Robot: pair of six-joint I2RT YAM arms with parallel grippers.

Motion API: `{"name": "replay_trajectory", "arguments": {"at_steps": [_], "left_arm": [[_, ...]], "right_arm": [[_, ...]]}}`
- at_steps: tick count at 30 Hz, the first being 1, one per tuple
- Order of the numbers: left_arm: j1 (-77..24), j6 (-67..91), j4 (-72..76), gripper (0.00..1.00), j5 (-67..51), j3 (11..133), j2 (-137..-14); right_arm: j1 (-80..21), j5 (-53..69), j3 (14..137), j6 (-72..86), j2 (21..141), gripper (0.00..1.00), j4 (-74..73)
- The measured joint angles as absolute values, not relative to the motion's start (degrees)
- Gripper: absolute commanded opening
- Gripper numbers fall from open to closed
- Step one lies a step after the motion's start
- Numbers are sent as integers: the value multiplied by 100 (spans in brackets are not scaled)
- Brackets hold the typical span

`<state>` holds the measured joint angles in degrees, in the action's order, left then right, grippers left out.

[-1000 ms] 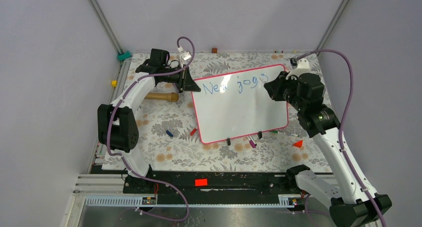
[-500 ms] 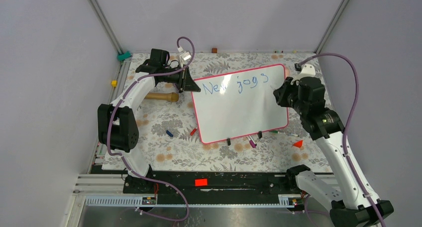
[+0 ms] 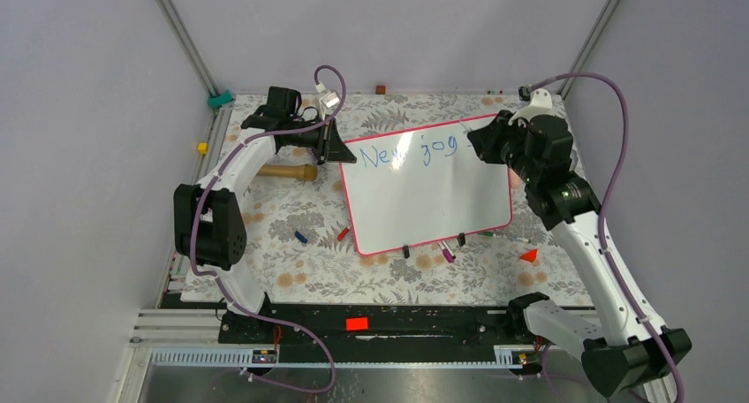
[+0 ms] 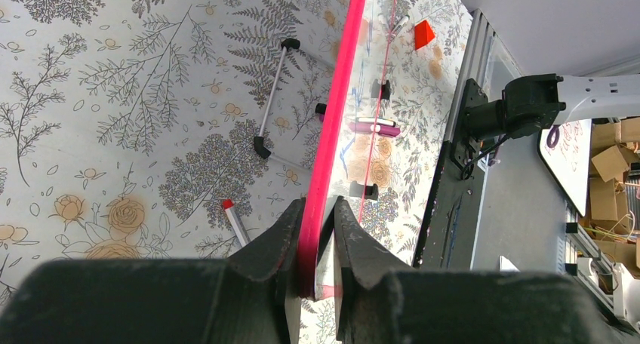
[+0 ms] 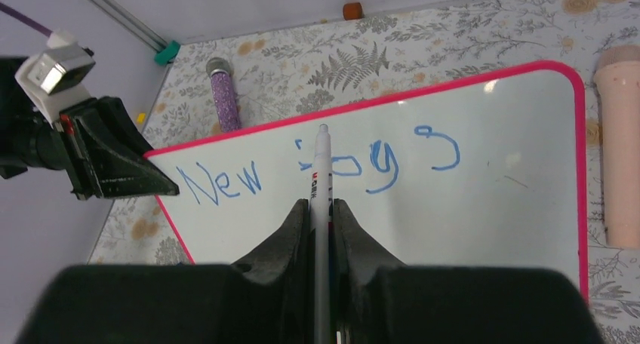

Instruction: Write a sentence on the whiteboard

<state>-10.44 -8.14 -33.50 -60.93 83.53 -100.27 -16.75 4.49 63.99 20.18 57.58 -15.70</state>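
Between the left pincer's (image 4: 313,234) closed jaws sits the pink rim of the whiteboard (image 3: 433,200), which is propped at a tilt above the tabletop (image 3: 291,217). The right pincer (image 5: 322,208) clamps a marker (image 5: 323,159), its tip over the blue sentence (image 5: 226,182) just ahead. The board looks light, stiff and slippery, so its framed edge seems the safest hold.

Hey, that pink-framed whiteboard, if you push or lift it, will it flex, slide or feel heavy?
Probably stiff: the whiteboard shows a straight frame edge running out from the left pincer gripping it. Its thin profile suggests it is light for its size. The glossy face shows glare, so it is likely slippery and may slide when pushed.
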Motion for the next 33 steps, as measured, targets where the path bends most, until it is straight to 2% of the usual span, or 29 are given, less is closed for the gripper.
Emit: {"name": "replay_trajectory", "arguments": {"at_steps": [6, 13, 24, 33], "left_arm": [[-1092, -801, -3308, 9, -6077, 8337, -10020], [-1181, -327, -2578, 8, -6042, 7953, -9900], [-1319, 8, -1852, 7, -6040, 7649, -9749], [-1328, 193, -1841, 7, -6034, 7664, -9749]], "right_arm": [[-1675, 314, 7199, 2456, 6272, 0, -1575], [-1675, -73, 8178, 2788, 6812, 0, -1686], [-1715, -281, 7822, 2989, 6869, 0, -1752], [-2515, -482, 7264, 3216, 6757, 0, -1699]]}}
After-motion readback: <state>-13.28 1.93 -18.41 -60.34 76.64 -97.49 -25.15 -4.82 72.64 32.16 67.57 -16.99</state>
